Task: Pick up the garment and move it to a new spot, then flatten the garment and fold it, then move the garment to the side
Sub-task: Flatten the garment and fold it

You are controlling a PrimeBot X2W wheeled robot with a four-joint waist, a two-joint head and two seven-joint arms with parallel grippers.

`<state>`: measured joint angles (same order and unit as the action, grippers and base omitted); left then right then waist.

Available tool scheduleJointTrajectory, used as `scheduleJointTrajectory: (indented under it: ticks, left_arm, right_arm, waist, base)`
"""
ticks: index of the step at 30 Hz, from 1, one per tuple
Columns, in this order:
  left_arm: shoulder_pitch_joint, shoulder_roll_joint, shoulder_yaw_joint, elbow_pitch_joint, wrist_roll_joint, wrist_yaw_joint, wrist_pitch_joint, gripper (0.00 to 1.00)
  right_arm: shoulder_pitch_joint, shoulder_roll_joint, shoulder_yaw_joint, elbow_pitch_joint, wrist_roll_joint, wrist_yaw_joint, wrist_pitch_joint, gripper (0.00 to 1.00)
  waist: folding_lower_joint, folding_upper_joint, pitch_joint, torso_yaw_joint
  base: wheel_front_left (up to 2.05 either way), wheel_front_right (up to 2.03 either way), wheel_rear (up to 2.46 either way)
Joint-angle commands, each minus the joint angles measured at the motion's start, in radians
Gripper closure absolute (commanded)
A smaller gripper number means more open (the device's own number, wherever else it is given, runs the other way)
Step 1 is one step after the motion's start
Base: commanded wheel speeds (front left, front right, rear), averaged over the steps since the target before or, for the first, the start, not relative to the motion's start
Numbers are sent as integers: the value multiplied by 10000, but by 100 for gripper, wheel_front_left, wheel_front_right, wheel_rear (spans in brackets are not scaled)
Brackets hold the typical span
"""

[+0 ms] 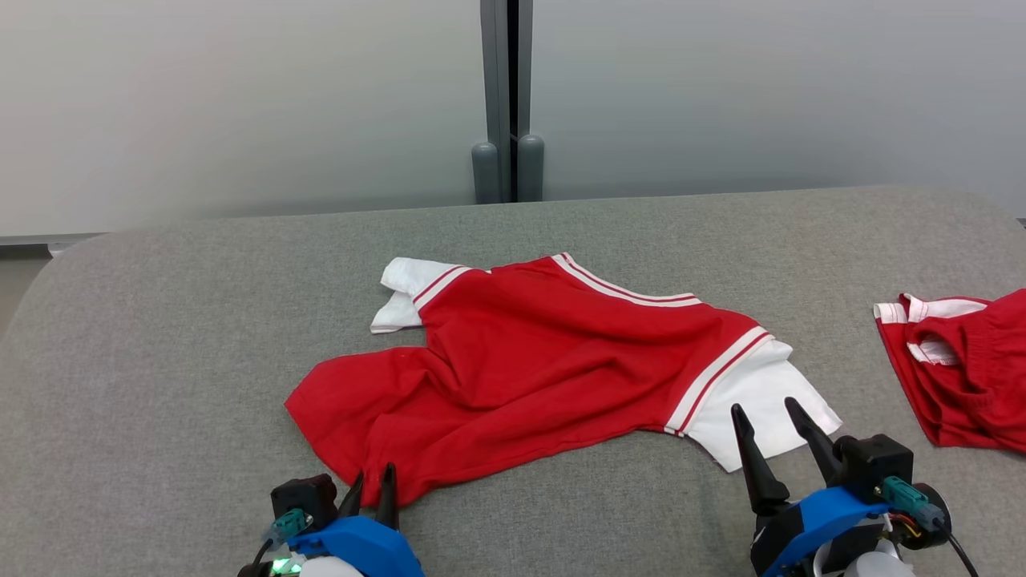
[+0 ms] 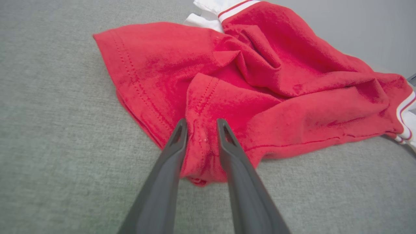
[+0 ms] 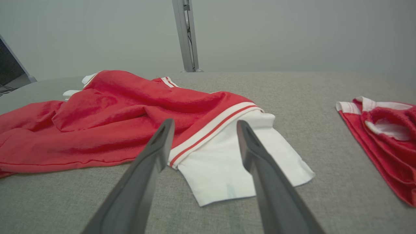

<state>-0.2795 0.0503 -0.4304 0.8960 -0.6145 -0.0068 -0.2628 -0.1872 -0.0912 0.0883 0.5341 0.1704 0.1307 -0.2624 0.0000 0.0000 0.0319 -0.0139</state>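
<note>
- a grey woven surface (image 1: 160,361) with rounded far corners is spread across the head view, and everything else is carried on it.
- pale wall panels (image 1: 240,104) are seen behind it, split by a grey upright post (image 1: 507,96).
- the garment (image 1: 529,353), a red shirt with white sleeves and red-and-white striped bands, is laid near the middle of the surface, rumpled and creased, with its hem toward the robot's left and its shoulders toward the far side and the right.
- a second red garment (image 1: 970,377) with white trim is bunched at the right edge of the surface, well apart from the shirt.
- the right gripper (image 1: 763,405) is held wide open at the lower right; nothing is gripped, and its tips are seen over the near edge of the right white sleeve (image 1: 761,385). in the right wrist view the sleeve is framed between the spread fingers of the gripper (image 3: 204,122).
- the left gripper (image 1: 374,473) is placed at the shirt's near left corner. in the left wrist view its fingers (image 2: 177,139) are set narrowly apart, with a ridge of red hem (image 2: 201,143) filling the gap between them; whether the cloth is actually pinched cannot be told.
- the left white sleeve (image 1: 405,292) is folded over at the far left of the shirt.
</note>
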Motion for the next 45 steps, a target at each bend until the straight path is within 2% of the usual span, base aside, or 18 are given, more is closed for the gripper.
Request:
scheduleJointTrajectory:
  ticks: [1, 4, 5, 7, 8, 9, 21, 29, 30, 31, 32, 33, 34, 37, 38, 39, 40, 45]
  left_arm:
    - [65, 3, 33, 17, 39, -6, -26, 55]
    - [49, 2, 42, 30, 43, 33, -26, 67]
    - [49, 2, 42, 30, 43, 33, -26, 67]
    - [38, 2, 51, -9, 61, 62, -26, 77]
    - [38, 2, 55, -54, 79, 85, -26, 86]
    - [39, 2, 66, -109, 91, 93, -26, 100]
    - [-261, 2, -227, -682, 142, 366, -26, 100]
    - [-479, 4, -710, -1067, -69, 557, -24, 100]
    - [-501, 4, -778, -1094, -117, 584, -23, 100]
    - [-528, 4, -840, -1110, -145, 605, -23, 100]
    - [-552, 4, -878, -1126, -151, 635, -21, 100]
    - [-570, 4, -892, -1154, -194, 673, -21, 100]
    - [-574, 4, -912, -1177, -193, 708, -21, 100]
    - [-548, 4, -946, -1171, -222, 718, -23, 100]
    - [-529, 4, -929, -1152, -216, 723, -24, 100]
    - [-505, 4, -889, -1155, -197, 723, -24, 100]
    - [-479, 4, -841, -1154, -137, 724, -24, 100]
    - [-390, 4, -448, -1416, 171, 638, -24, 100]
  right_arm:
    - [-26, 10, 1, 17, 87, 1, -31, 0]
    - [-56, 25, 32, -8, 110, 1, -29, 0]
    - [-56, 25, 32, -8, 110, 1, -29, 0]
    - [-83, 0, 14, -4, 126, 1, -29, 0]
    - [-97, -39, -42, 31, 143, 1, -29, 0]
    - [-116, -83, -111, 66, 171, 1, -29, 0]
    - [-1021, -764, -1983, 1660, 283, 1, -31, 0]
    - [-1899, -1277, -2340, 3195, -116, 1, -29, 0]
    - [-1954, -1279, -2302, 3410, -106, 1, -28, 8]
    - [-2003, -1278, -2275, 3608, -98, 1, -29, 37]
    - [-2048, -1297, -2244, 3810, -103, 1, -29, 61]
    - [-2078, -1307, -2220, 4026, -66, 1, -28, 70]
    - [-2115, -1318, -2189, 4257, -28, 1, -2, 74]
    - [-2046, -1267, -2062, 4875, 99, 0, 10, 67]
    - [-2038, -1249, -1965, 5065, 122, 0, 33, 68]
    - [-2039, -1214, -1886, 5220, 203, 1, 46, 95]
    - [-2057, -1159, -1803, 5314, 303, 1, 57, 100]
    - [-2171, -1093, -1397, 4284, 1021, 1, -17, 100]
  waist:
    - [0, 0, 7, 20]
    - [0, 0, 34, 33]
    - [0, 0, 34, 33]
    - [0, 0, 68, 40]
    - [0, 0, 101, 48]
    - [0, 0, 145, 61]
    - [0, 0, 989, 493]
    - [0, 0, 1491, 786]
    - [0, 0, 1523, 817]
    - [0, 0, 1551, 844]
    - [0, 0, 1567, 861]
    - [0, 0, 1575, 874]
    - [0, 0, 1575, 881]
    - [0, 0, 1481, 859]
    - [0, 0, 1426, 837]
    - [0, 0, 1370, 813]
    - [0, 0, 1303, 781]
    - [0, 0, 916, 608]
  base:
    - [0, 0, 0]
    - [0, 0, 0]
    - [0, 0, 0]
    - [0, 0, 0]
    - [0, 0, 0]
    - [0, 0, 0]
    - [0, 0, 0]
    - [0, 0, 0]
    - [0, 0, 0]
    - [0, 0, 0]
    - [0, 0, 0]
    - [0, 0, 0]
    - [0, 0, 0]
    - [0, 0, 0]
    - [0, 0, 0]
    - [0, 0, 0]
    - [0, 0, 0]
    - [0, 0, 0]
